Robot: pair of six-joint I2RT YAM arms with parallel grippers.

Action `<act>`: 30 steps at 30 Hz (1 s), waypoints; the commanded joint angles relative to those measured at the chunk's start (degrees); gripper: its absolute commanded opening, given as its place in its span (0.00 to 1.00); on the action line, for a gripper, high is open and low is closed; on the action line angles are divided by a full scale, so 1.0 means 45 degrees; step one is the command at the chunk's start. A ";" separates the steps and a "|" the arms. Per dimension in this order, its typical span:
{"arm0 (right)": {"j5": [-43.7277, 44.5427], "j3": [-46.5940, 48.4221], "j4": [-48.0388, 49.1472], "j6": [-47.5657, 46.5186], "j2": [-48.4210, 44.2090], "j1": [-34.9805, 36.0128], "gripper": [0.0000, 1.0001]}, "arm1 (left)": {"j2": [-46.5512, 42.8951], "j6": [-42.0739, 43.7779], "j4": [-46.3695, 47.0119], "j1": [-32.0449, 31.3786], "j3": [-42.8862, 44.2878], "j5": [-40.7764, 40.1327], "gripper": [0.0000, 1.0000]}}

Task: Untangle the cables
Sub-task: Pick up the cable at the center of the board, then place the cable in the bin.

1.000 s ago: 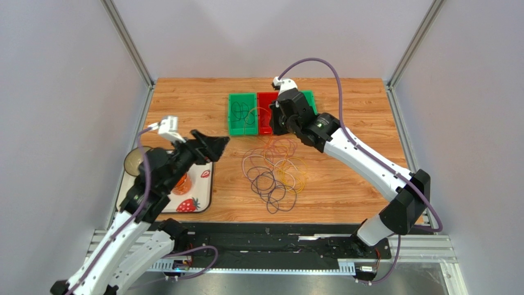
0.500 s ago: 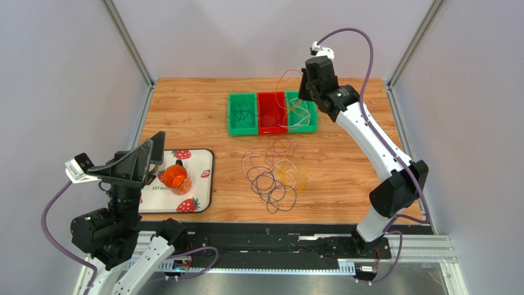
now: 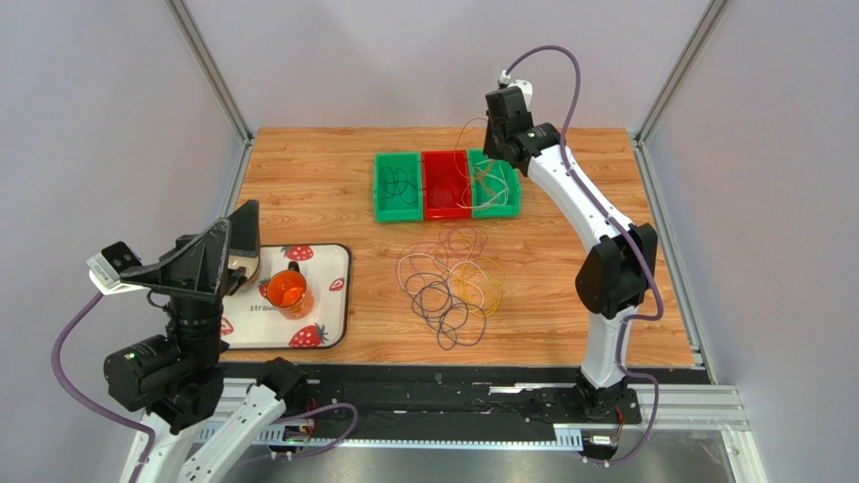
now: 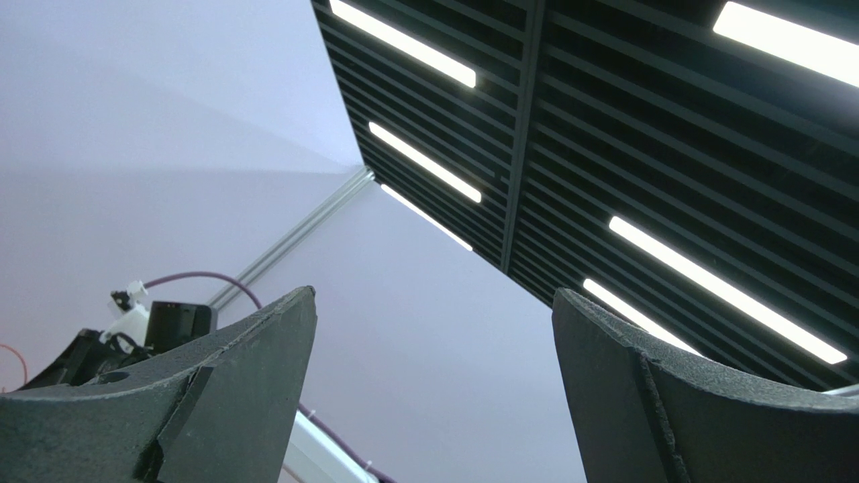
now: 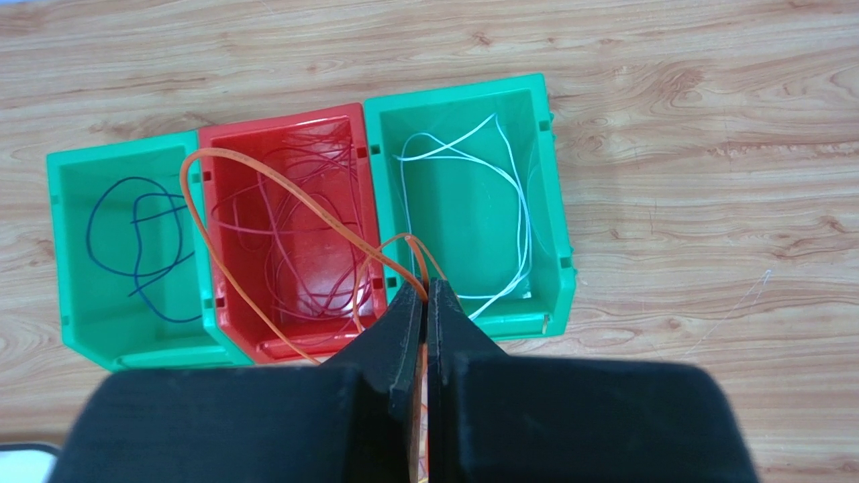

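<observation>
Orange thin looped cable (image 5: 214, 152) hangs pinched in the tightly closed right claw (image 5: 424, 302) above the red plastic bin (image 5: 277, 116); left claw (image 4: 434, 295) gapes wide, empty.

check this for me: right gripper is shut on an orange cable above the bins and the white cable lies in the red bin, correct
Only the bin is wrong: the white cable lies in a green bin beside the red bin, not in it. The right gripper is indeed shut on the orange cable. The right wrist view shows this.
</observation>
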 commanded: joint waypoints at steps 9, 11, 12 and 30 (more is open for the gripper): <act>-0.0019 0.1862 -0.0138 -0.0007 0.1851 -0.0686 0.00 | 0.0056 0.0053 0.2091 0.0040 -0.0506 -0.0765 0.95; -0.0038 0.2075 -0.0177 -0.0007 0.2104 -0.0764 0.00 | 0.0153 0.0132 0.2169 0.0040 -0.0448 -0.0726 0.93; -0.0058 0.2135 -0.0196 -0.0007 0.2164 -0.0784 0.00 | 0.0173 0.0171 0.2228 0.0040 -0.0428 -0.0726 0.91; -0.0252 0.2371 -0.0314 0.0032 0.2809 -0.0862 0.43 | 0.0759 0.0464 0.4141 0.0040 -0.0935 -0.0764 0.44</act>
